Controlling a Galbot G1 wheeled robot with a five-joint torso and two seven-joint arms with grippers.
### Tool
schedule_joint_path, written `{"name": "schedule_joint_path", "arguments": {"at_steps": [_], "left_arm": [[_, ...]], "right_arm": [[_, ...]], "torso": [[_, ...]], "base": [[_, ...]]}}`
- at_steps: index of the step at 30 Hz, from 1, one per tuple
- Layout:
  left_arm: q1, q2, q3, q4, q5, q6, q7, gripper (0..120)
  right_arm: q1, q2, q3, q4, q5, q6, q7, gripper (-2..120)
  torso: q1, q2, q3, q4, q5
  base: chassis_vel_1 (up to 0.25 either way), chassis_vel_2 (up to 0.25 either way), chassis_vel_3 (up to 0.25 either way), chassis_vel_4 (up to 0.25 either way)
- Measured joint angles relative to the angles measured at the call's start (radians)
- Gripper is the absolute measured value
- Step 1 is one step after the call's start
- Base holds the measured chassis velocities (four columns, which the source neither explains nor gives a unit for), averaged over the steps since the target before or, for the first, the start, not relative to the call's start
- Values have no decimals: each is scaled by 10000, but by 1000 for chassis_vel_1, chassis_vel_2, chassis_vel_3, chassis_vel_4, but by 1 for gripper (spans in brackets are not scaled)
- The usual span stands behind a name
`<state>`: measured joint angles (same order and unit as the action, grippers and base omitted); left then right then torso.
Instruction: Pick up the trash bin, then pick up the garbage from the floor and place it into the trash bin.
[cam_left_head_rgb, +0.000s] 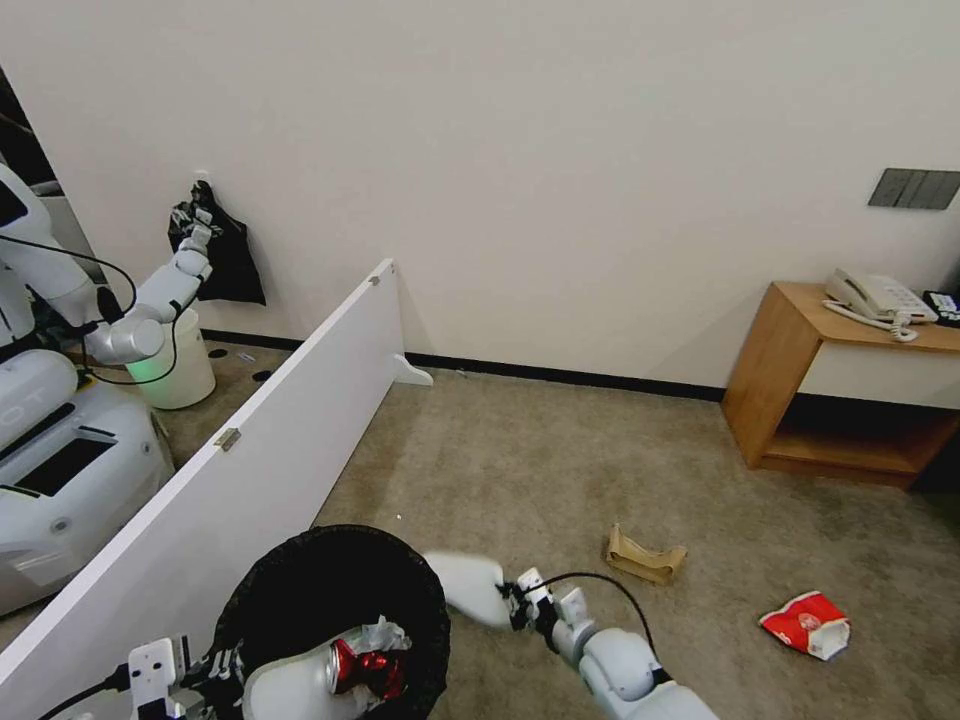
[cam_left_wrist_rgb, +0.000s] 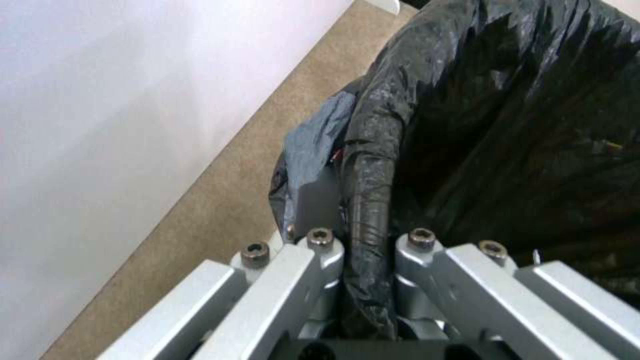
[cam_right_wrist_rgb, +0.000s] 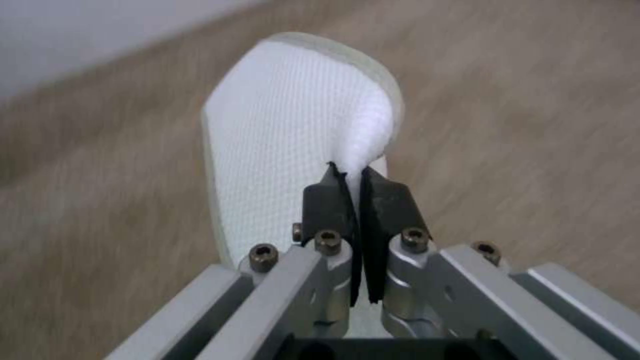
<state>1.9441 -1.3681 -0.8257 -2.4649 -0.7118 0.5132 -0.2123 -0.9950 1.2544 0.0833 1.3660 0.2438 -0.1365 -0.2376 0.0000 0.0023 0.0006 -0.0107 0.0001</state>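
Holding slipper (cam_left_head_rgb: 468, 585) lengthwise outward, right gripper (cam_left_head_rgb: 518, 598) clamped.

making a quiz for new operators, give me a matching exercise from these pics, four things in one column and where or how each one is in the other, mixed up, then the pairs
Things
1. trash bin
2. white slipper
3. brown cardboard
4. red-and-white crushed cup

Places or states
A. lying on the carpet nearest the wooden side table
B. its bag-covered rim is gripped by the left gripper
C. pinched at its edge by the right gripper, off the floor beside the bin
D. standing folded on the carpet, between the right arm and the cup

Pairs: 1-B, 2-C, 3-D, 4-A
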Motion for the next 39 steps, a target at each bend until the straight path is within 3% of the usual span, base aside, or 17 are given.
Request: {"name": "schedule_joint_path", "arguments": {"at_steps": [12, 16, 20, 27, 33, 39], "left_arm": [[23, 80, 26, 3, -20, 6, 16, 4], [49, 81, 27, 0, -27, 7, 20, 4], [58, 93, 21, -34, -50, 17, 23, 4], [75, 123, -23, -33, -181, 54, 25, 4], [100, 60, -27, -91, -117, 79, 22, 4], [91, -26, 10, -155, 9, 99, 9, 4]], "right_arm": [[-713, -999, 1309, 1673, 845, 1104, -498, 1], [-1080, -1565, 1716, 2831, 1805, 1763, -714, 1], [-1191, -2002, 1909, 4031, 3051, 2558, -1611, 1], [-977, -2686, 1361, 5800, 5346, 3154, -3415, 1], [-408, -3292, 636, 6522, 5728, 3265, -4384, 1], [414, -3627, 133, 7088, 5877, 3281, -4571, 1]], "torso": [[0, 2, 0, -2, 2], [0, 1, 0, 0, 2], [0, 2, 0, -1, 1], [0, 2, 0, 0, -1], [0, 2, 0, -2, 0], [0, 1, 0, 1, 0]], "base": [[0, 0, 0, 0], [0, 0, 0, 0], [0, 0, 0, 0], [0, 0, 0, 0], [0, 0, 0, 0], [0, 0, 0, 0]]}}
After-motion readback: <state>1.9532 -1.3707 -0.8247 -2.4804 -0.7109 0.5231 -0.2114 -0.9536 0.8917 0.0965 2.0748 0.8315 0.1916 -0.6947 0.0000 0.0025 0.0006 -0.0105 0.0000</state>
